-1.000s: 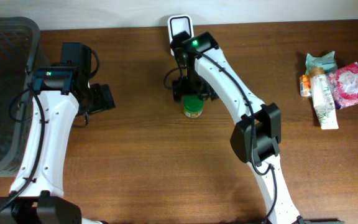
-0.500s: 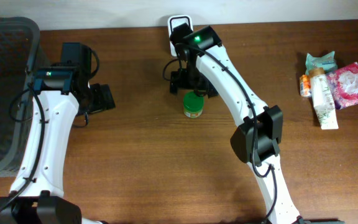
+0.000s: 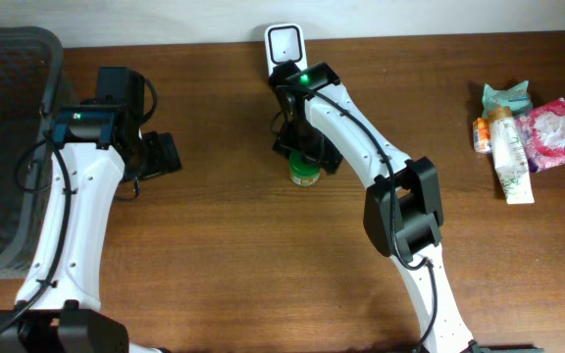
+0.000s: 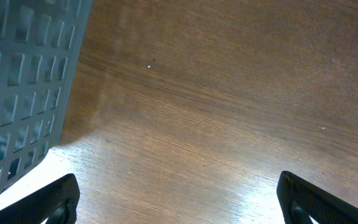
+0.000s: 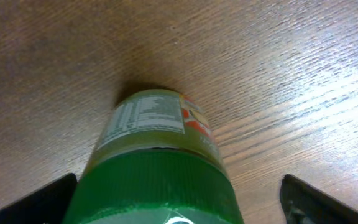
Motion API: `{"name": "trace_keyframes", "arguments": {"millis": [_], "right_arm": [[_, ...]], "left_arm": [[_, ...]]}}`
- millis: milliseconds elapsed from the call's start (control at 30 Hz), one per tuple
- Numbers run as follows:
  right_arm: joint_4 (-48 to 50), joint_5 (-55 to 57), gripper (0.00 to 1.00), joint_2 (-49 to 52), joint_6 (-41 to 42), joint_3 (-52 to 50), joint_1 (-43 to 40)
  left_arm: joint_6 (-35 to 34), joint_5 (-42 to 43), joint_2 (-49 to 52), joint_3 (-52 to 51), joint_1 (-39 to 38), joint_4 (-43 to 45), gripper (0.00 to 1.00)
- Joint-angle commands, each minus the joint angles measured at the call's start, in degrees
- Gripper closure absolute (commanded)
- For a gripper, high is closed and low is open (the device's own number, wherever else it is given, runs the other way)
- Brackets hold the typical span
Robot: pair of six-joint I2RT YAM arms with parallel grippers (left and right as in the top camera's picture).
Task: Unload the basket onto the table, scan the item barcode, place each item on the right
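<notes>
Brown wood-grain worktop (image 3: 214, 255) ran to pale wall (image 3: 165, 18); grey basket (image 3: 8, 147) sat at left edge. Beside basket, left fingers (image 4: 48, 200) stood spread wide; right fingers (image 5: 328, 202) stood parted either side of green-capped jar (image 5: 154, 155).

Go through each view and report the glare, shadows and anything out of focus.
Overhead: evenly lit and sharp, no strong glare. Left wrist: glare whitens the table along the bottom edge, and a soft shadow lies beside the basket. Right wrist: the jar casts a dark shadow behind it, its green lid looks slightly soft so close to the lens, and glare streaks the wood at right.
</notes>
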Motion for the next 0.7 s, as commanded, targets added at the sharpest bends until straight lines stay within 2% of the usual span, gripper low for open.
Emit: {"name": "trace_keyframes", "arguments": {"millis": [0, 67, 333, 400, 433, 500, 600, 667], "right_arm": [[1.07, -1.49, 0.12, -0.52, -2.84, -0.35, -0.20], [1.07, -2.80, 0.19, -0.52, -3.15, -0.35, -0.13], [1.51, -2.75, 0.21, -0.55, -6.34, -2.38, -0.11], [1.53, -2.73, 0.33, -0.55, -7.89, -2.32, -0.11], [1.60, -2.73, 0.34, -0.57, -8.17, -2.32, -0.11], [1.49, -2.75, 0.41, -0.57, -10.23, -1.57, -0.11], [1.57, -2.73, 0.41, -0.59, -11.80, 1.95, -0.11], [3.26, -2.73, 0.41, -0.59, -16.39, 6.54, -0.22]], "left_arm": [[-0.17, -0.63, -0.85, -0.13, 0.37, 0.07, 0.01], [-0.17, -0.63, -0.85, -0.13, 0.37, 0.07, 0.01], [-0.17, -0.63, -0.85, -0.13, 0.37, 0.07, 0.01], [-0.17, -0.63, -0.85, -0.13, 0.37, 0.07, 0.01], [-0.17, -0.63, -0.85, -0.13, 0.37, 0.07, 0.01], [-0.17, -0.63, -0.85, -0.13, 0.37, 0.07, 0.01], [-0.17, -0.63, -0.85, -0.13, 0.37, 0.07, 0.01], [-0.17, -0.63, -0.85, -0.13, 0.37, 0.07, 0.01]]}}
